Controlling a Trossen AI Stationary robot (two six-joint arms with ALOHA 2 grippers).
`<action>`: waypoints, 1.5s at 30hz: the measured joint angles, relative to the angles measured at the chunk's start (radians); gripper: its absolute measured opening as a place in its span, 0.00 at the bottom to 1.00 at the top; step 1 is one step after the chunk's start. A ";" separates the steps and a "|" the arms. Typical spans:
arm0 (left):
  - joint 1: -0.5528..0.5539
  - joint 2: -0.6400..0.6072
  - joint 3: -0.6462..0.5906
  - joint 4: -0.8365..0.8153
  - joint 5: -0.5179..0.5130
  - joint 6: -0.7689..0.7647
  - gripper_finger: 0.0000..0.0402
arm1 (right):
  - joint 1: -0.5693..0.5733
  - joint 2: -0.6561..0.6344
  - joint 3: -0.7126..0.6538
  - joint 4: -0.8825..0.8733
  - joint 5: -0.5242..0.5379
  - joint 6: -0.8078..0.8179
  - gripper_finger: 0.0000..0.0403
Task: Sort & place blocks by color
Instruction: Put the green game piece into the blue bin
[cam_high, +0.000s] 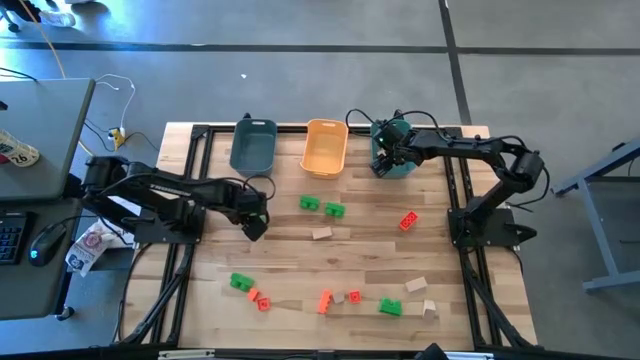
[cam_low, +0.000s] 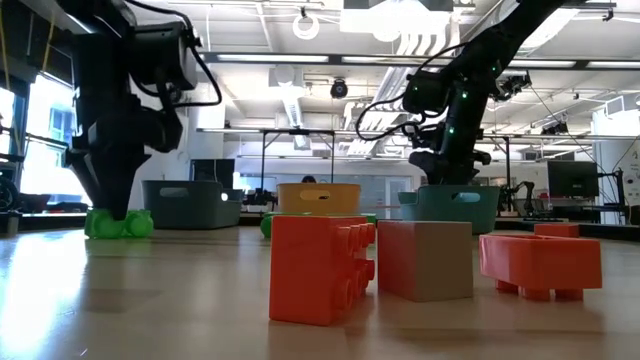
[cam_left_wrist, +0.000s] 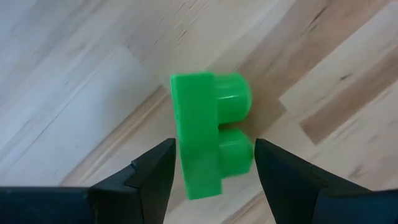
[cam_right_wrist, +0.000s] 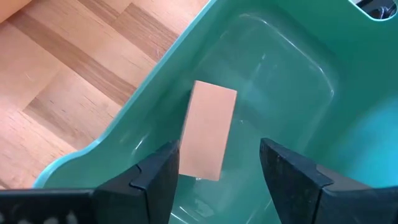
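The left gripper (cam_left_wrist: 211, 163) hangs released over the desk (cam_high: 370, 250), its fingers flanking a green block (cam_left_wrist: 208, 134) on bare wood. The right gripper (cam_right_wrist: 217, 163), also released, hovers inside the teal bin (cam_right_wrist: 298, 81), a tan block (cam_right_wrist: 207, 130) lying just below it. Hardly any writing is readable.

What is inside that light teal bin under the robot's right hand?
One pale tan block lies in the teal bin, between the open fingers of the right hand. The bin's near end is hidden behind the hand.

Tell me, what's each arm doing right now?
Left gripper open, straddling green block. Right gripper open over teal bin, tan block inside. Nothing blocking.
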 joint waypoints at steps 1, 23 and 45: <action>0.000 0.009 0.000 0.000 -0.003 0.000 0.51 | 0.000 0.000 0.000 0.000 0.000 0.000 0.52; 0.000 0.103 0.002 0.038 0.006 0.097 0.34 | 0.000 -0.001 0.000 -0.004 0.016 0.005 0.52; 0.000 -0.139 -0.002 0.056 -0.042 0.140 0.34 | 0.163 -0.002 0.256 -0.322 0.012 0.036 0.52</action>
